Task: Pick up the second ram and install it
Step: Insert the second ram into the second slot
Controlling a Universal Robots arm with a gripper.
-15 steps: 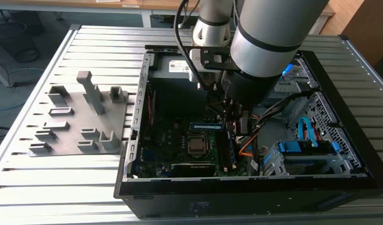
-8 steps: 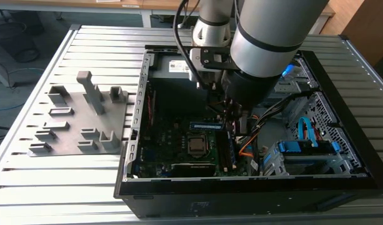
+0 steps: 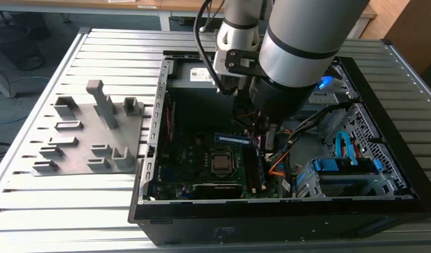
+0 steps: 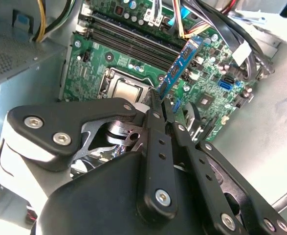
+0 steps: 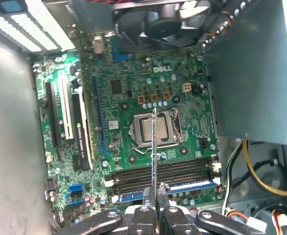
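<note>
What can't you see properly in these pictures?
Exterior view: the arm covers part of the motherboard.
First wrist view: the second ram is edge-on, its chips hidden.
Second wrist view: the claw covers the second ram's held end.

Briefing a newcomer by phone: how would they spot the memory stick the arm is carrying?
Find the open black computer case, then the green motherboard inside. Above it, the black gripper pinches a thin, flat blue memory stick with a whitish label; it alone hangs in the air, not in a slot.
</note>
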